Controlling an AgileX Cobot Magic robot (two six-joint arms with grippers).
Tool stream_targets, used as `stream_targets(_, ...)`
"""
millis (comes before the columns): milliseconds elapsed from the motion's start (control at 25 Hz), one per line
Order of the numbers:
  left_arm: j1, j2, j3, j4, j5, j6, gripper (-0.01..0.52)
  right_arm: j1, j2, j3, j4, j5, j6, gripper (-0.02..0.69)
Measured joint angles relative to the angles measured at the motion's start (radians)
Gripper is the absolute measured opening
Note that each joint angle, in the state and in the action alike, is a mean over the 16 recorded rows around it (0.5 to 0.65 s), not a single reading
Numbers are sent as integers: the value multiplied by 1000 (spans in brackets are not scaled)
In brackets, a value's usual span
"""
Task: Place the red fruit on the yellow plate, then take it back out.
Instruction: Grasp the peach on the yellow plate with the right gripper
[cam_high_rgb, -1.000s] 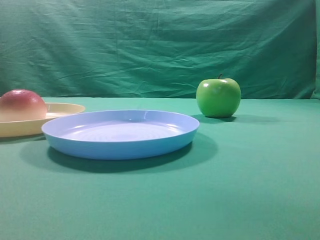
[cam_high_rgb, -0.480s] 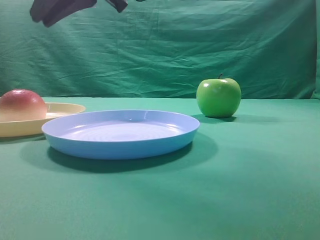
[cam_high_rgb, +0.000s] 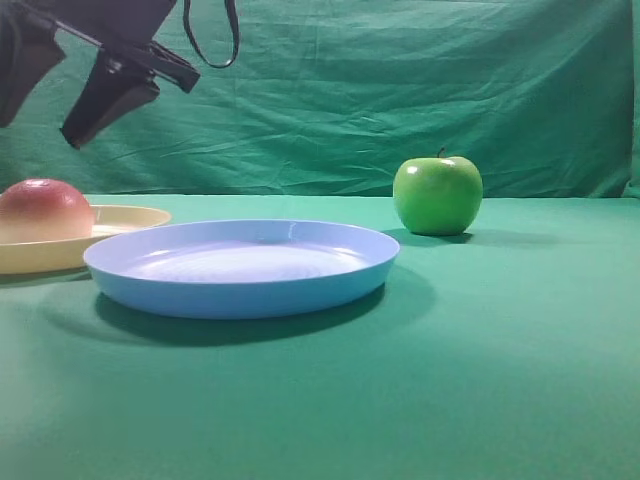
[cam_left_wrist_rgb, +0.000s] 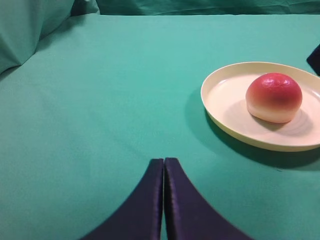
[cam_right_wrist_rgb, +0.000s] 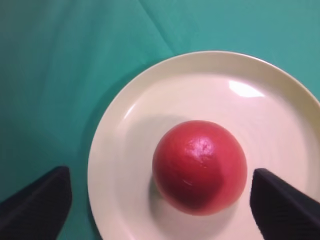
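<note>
The red fruit (cam_high_rgb: 44, 209) (cam_right_wrist_rgb: 200, 165) (cam_left_wrist_rgb: 274, 97) rests in the middle of the yellow plate (cam_high_rgb: 125, 219) (cam_right_wrist_rgb: 150, 100) (cam_left_wrist_rgb: 225, 95) at the far left of the table. My right gripper (cam_high_rgb: 38, 130) (cam_right_wrist_rgb: 160, 171) hangs open well above the fruit. Its dark fingers (cam_right_wrist_rgb: 35, 205) stand wide on both sides of the fruit without touching it. In the left wrist view my left gripper (cam_left_wrist_rgb: 163, 161) is shut with nothing in it, low over the green cloth and to the left of the plate.
A light blue plate (cam_high_rgb: 240, 265) sits in the middle of the table, right next to the yellow one. A glossy green apple (cam_high_rgb: 437, 194) stands at the back right. A green cloth backdrop (cam_high_rgb: 400, 90) hangs behind the table.
My right gripper has come down into view at the top left and has opened wide. The fruit, both plates and the apple have not moved.
</note>
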Motion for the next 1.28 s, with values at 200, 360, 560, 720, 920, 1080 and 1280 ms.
stream_targets(200,0,0,0,0,0,0,0,5,40,-1,-9,-84,-2,665)
stream_targets(360,0,0,0,0,0,0,0,8,76,-1,-10,-147,-5,669)
stream_targets(560,0,0,0,0,0,0,0,12,112,-1,-9,-210,-8,633)
stream_targets(720,0,0,0,0,0,0,0,13,132,-1,-8,-234,-12,546)
stream_targets(920,0,0,0,0,0,0,0,13,140,-3,-15,-233,-14,409)
stream_targets(1080,0,0,0,0,0,0,0,8,125,-4,-49,-200,-12,297)
stream_targets(1280,0,0,0,0,0,0,0,-5,69,-6,-136,-118,24,218)
